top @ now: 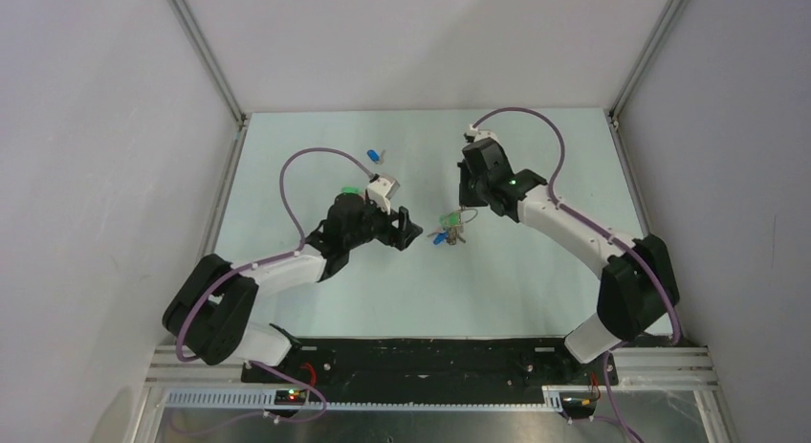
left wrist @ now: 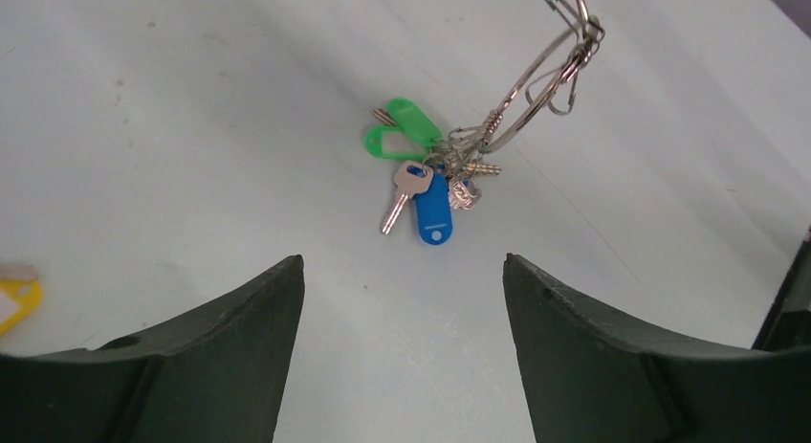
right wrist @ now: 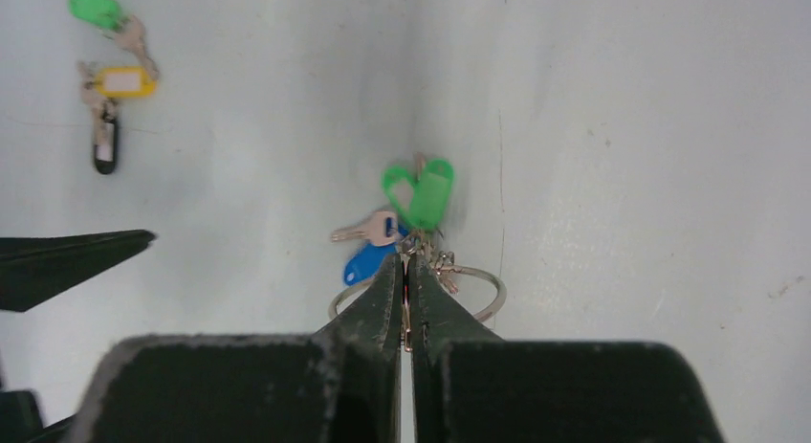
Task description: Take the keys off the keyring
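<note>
Keyring (right wrist: 490,288): clamped in right claw (right wrist: 406,271), tilted above tabletop (left wrist: 143,127), keys (left wrist: 430,185) bunched at its lower end. Near keyring, left claw (left wrist: 402,263) apart, empty. Likely bracing step; next, pinching one key, threading it off.

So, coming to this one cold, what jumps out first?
The bright bunch in mid-table: the keys, with green and blue tags, strung on the keyring, which the right tool pinches shut. The left tool faces the bunch with its jaws wide open, touching nothing. A loose blue-tagged key lies apart at the far side of the table.
</note>
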`<state>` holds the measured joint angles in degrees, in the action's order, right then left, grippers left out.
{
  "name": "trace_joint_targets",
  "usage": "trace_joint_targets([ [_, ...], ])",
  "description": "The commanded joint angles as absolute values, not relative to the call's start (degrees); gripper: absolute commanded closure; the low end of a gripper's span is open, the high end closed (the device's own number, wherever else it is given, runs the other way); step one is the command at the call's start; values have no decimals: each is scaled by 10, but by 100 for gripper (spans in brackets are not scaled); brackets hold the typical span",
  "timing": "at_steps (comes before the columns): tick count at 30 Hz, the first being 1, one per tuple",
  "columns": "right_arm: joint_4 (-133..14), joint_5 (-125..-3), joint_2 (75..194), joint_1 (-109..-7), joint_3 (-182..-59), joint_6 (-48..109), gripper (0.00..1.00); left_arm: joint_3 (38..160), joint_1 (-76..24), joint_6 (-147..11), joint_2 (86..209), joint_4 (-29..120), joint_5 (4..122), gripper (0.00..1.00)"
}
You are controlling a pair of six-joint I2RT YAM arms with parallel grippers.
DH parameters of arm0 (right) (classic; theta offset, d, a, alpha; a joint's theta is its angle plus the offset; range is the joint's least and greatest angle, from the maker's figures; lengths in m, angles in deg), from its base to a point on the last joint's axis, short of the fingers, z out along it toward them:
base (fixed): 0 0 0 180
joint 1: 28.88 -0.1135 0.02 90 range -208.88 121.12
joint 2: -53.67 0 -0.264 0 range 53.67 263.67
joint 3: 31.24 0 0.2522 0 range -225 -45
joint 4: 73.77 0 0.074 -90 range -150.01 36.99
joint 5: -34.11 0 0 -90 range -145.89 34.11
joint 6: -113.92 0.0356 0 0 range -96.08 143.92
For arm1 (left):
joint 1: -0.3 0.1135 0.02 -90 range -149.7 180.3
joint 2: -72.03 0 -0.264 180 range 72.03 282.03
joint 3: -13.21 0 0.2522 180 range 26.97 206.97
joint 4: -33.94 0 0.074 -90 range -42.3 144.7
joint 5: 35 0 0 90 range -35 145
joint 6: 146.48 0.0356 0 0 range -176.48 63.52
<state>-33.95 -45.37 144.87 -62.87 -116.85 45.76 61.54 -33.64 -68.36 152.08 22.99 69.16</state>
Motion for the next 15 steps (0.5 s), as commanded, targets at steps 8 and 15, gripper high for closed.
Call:
trace_joint_targets([
  [8,-334,-504,1299,-615,-1188,443,100,551,-351,-605,1543,-47,854,17],
  [15,-324,-520,1225,-613,-1210,443,100,545,-363,-590,1579,-160,868,16],
])
